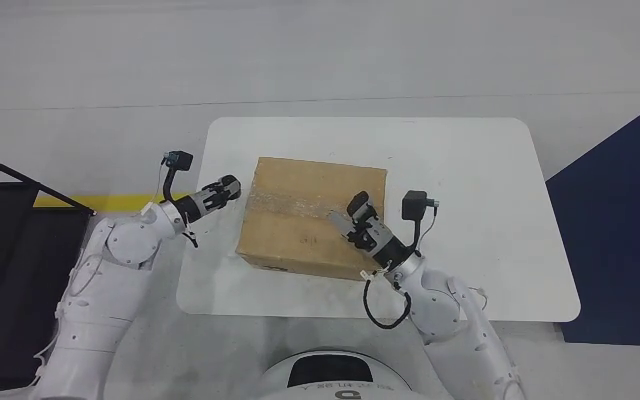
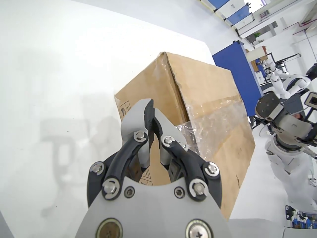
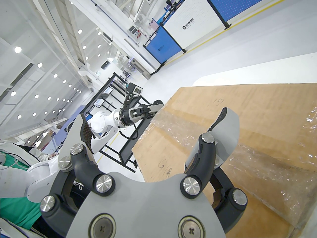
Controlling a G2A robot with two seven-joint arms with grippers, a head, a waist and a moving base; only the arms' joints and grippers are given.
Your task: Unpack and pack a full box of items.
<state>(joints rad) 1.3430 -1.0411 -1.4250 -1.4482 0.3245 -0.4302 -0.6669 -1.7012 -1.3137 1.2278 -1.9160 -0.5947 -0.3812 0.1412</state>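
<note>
One taped box (image 1: 310, 215) | pen scrawl (image 3: 164, 168) on top | left tool (image 2: 151, 115) closed, empty | right tool (image 3: 154, 117) spread

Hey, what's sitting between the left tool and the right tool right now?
The cardboard box: in the top view its taped top spans from left tool to right tool.
</note>
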